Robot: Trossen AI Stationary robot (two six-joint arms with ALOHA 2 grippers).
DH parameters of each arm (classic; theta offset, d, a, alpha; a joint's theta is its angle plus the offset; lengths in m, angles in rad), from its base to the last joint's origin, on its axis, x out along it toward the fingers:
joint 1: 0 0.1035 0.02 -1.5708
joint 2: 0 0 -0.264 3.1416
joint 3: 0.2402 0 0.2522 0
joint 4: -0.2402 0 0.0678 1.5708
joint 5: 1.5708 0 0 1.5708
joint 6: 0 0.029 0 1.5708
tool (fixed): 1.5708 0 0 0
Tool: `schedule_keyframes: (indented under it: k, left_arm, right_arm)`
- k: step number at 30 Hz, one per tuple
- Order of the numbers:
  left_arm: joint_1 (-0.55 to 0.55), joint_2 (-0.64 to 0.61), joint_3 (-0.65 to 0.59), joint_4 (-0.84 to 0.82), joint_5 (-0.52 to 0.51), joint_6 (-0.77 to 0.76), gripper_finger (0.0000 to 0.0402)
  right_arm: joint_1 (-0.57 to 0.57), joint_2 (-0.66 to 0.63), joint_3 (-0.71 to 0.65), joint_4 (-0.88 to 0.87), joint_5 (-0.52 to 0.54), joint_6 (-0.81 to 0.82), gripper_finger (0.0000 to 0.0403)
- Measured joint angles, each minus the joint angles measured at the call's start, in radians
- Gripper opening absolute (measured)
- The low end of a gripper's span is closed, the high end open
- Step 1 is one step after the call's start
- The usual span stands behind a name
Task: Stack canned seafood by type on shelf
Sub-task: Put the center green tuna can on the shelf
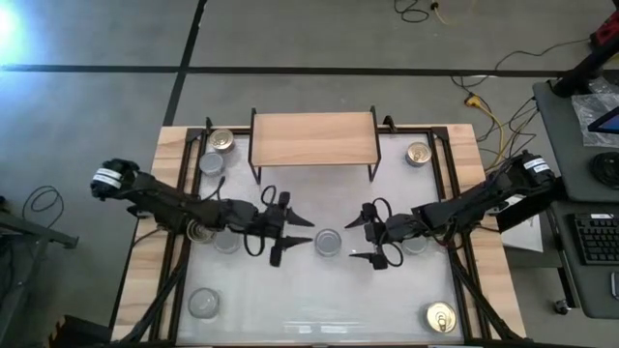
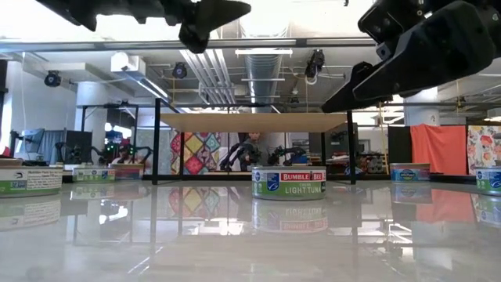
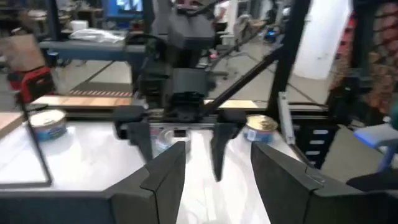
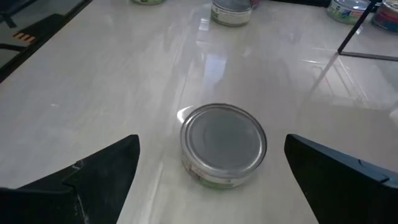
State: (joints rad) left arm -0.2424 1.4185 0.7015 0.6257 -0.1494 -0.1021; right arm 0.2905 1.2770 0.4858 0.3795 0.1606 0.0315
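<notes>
High view: left pincer (image 1: 295, 235) and right pincer (image 1: 358, 237) face each other across silver-lidded tin (image 1: 328, 242) at table (image 1: 319, 309) centre, left part open, right spread wide, holding nothing. Shelf (image 1: 312, 138) bare at far edge; other tins scattered, gold-lidded tin (image 1: 440, 317) at near right corner.

Low view: centre tin (image 2: 289, 182) sits flat on table, in front of shelf (image 2: 254, 122); pincers hang above, clear of it.

Left wrist view: fingers (image 3: 165, 180) apart, right arm opposite.

Right wrist view: tin (image 4: 223, 144) between wide fingers (image 4: 102, 171), probably lined up for grasp.
</notes>
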Motion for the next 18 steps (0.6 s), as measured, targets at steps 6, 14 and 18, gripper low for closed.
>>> schedule_keyframes:
  k: [6, 14, 18]
  left_arm:
    - [-0.001, 0.021, -0.008, -0.010, -0.092, -0.096, 0.0167]
    - [-0.001, 0.100, -0.009, -0.022, -0.116, -0.215, 0.0168]
    - [0.002, 0.123, -0.003, -0.049, -0.122, -0.255, 0.0177]
  right_arm:
    - [-0.010, 0.016, -0.027, -0.007, -0.003, 0.100, 0.0393]
    - [-0.010, 0.100, -0.022, -0.006, -0.003, 0.089, 0.0393]
    - [-0.024, 0.142, -0.021, -0.009, -0.005, 0.090, 0.0393]
